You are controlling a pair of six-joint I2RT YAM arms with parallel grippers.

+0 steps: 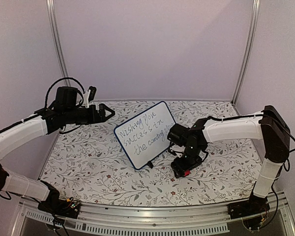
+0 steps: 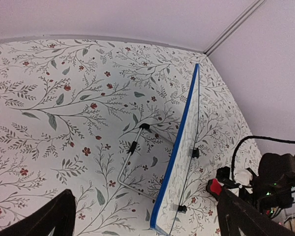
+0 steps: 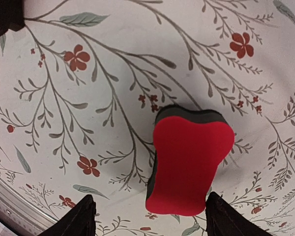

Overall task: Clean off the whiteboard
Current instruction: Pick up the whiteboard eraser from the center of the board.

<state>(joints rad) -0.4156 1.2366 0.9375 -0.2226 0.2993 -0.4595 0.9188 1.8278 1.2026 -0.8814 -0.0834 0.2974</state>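
Note:
The whiteboard (image 1: 145, 133) stands tilted on the flowered tablecloth in the middle, blue-framed, with handwritten marker lines on its face. The left wrist view shows it edge-on (image 2: 183, 140). A small red block with a dark grey underside (image 3: 191, 164) lies flat on the cloth just right of the board (image 1: 188, 172); it also shows in the left wrist view (image 2: 215, 186). My right gripper (image 3: 152, 216) is open, pointing down, its fingers on either side of the block's near end (image 1: 184, 168). My left gripper (image 1: 108, 111) is open and empty, held above the cloth left of the board's upper corner (image 2: 147, 214).
A wire stand (image 2: 130, 152) props the board from behind. Pale booth walls with metal posts (image 1: 56, 46) close in the back and sides. A metal rail (image 1: 152, 219) runs along the table's front edge.

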